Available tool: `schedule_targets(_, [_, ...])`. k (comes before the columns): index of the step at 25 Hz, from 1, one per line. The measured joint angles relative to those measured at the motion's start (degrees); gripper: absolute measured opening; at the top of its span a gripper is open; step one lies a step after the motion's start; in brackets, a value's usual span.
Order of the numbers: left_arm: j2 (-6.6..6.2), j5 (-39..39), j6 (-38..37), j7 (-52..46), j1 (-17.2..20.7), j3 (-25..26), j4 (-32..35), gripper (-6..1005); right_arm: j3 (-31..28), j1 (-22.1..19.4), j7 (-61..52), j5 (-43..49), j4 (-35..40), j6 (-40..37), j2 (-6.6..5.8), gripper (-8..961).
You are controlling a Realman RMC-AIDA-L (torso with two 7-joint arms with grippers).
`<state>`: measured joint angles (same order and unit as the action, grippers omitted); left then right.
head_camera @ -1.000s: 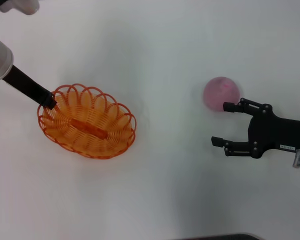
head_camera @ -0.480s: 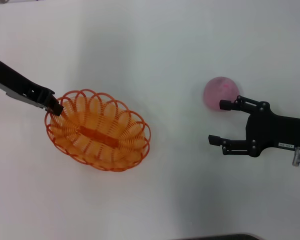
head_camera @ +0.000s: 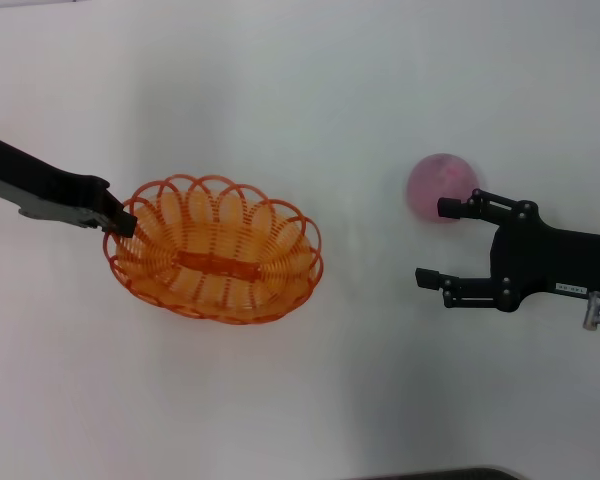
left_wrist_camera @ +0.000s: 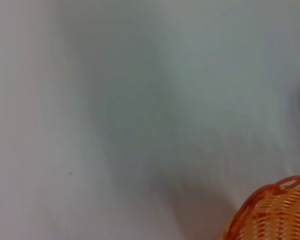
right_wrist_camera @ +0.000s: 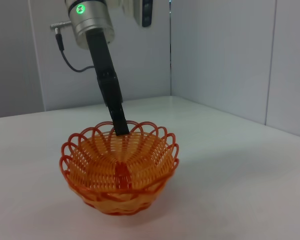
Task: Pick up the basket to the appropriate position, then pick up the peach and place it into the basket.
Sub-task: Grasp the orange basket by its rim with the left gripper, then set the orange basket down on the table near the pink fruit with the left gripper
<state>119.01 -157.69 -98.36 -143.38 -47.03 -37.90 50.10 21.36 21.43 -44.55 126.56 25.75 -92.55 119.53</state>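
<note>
The orange wire basket (head_camera: 215, 262) sits left of centre on the white table, its long axis running left to right. My left gripper (head_camera: 123, 220) is shut on the scalloped rim at the basket's left end. In the right wrist view the basket (right_wrist_camera: 120, 170) shows with the left gripper (right_wrist_camera: 121, 127) clamped on its far rim. A piece of the basket's rim (left_wrist_camera: 275, 210) shows in the left wrist view. The pink peach (head_camera: 442, 184) lies at the right. My right gripper (head_camera: 433, 242) is open just in front of the peach, its upper finger (head_camera: 458, 208) beside the fruit.
The white table (head_camera: 310, 110) spreads all round. Grey partition walls (right_wrist_camera: 225, 50) stand behind the table in the right wrist view. A dark edge (head_camera: 450, 474) shows at the bottom of the head view.
My left gripper has carried the basket to the right and turned it more level. The right gripper has crept slightly left beside the peach, which has not moved.
</note>
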Motion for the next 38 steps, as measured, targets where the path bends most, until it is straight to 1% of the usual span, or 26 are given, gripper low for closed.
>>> schedule_targets(8, [0.11,5.2,-0.3,-2.0,2.8,1.5,-0.4,55,0.0,-0.1,-0.1,0.0,0.0,0.0,0.00,921])
schedule_targets(12, [0.55,7.2,0.5,-3.1,4.4,2.1,-0.4,54,0.0,-0.2,-0.1,0.0,0.0,0.0,0.00,921])
schedule_targets(17, [1.52,8.8,2.2,-3.5,6.3,2.4,0.0,54,0.0,-0.3,-0.1,0.0,-0.1,0.1,0.00,921])
schedule_targets(24, [3.82,8.9,4.1,-4.0,8.3,2.0,3.5,53,0.0,-0.3,-0.1,0.0,-0.2,0.0,0.00,921])
schedule_targets(28, [4.84,8.8,5.4,-4.1,9.2,1.8,4.8,52,0.2,-0.3,-0.1,0.0,-0.1,0.0,0.00,921])
schedule_targets(34, [5.14,9.0,7.5,-4.3,9.8,1.5,4.6,51,0.2,-0.2,-0.1,0.1,-0.1,0.0,0.00,920])
schedule_targets(37, [5.28,9.0,8.7,-4.9,10.2,0.2,4.5,51,0.3,-0.2,-0.1,0.1,-0.1,0.3,0.00,920])
schedule_targets(38, [5.41,9.1,9.7,-5.3,10.5,-1.1,4.4,51,0.3,-0.1,-0.1,0.1,-0.2,0.4,0.00,920])
